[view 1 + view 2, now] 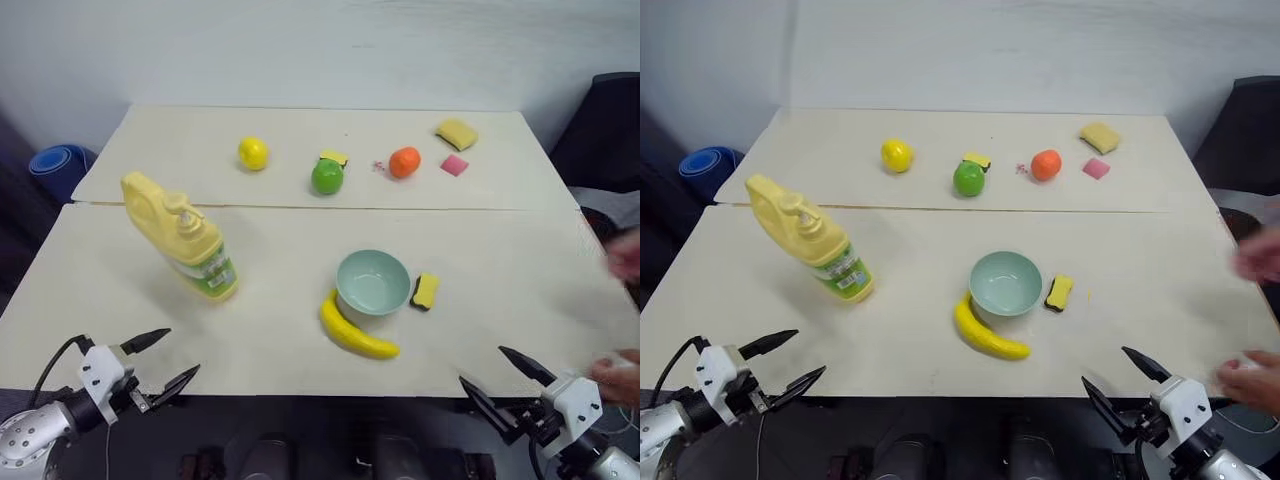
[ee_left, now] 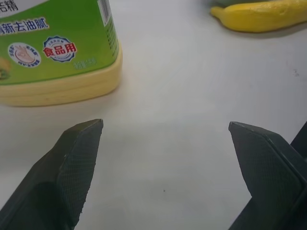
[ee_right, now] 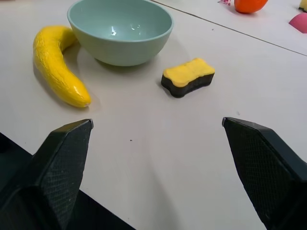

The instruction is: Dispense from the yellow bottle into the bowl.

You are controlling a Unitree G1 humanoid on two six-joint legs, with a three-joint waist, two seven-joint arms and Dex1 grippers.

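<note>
Bottle (image 1: 180,245) stands upright on the counter's (image 1: 500,270) left half, ahead of the left gripper (image 1: 160,362), which is nearer it. Bowl (image 1: 373,282) sits mid-counter, closer to the right gripper (image 1: 497,375). Both grippers hover wide open and empty at the near edge.

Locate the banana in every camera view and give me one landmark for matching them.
Left eye view: the banana lies in the lower middle, just below the bowl.
Right eye view: the banana is in the lower middle, under the bowl.
Left wrist view: the banana is in the upper right corner, cut by the edge.
Right wrist view: the banana is at upper left, beside the bowl.
Shared landmark: the bowl, seen in three views; in the left wrist view use the yellow bottle.
</note>
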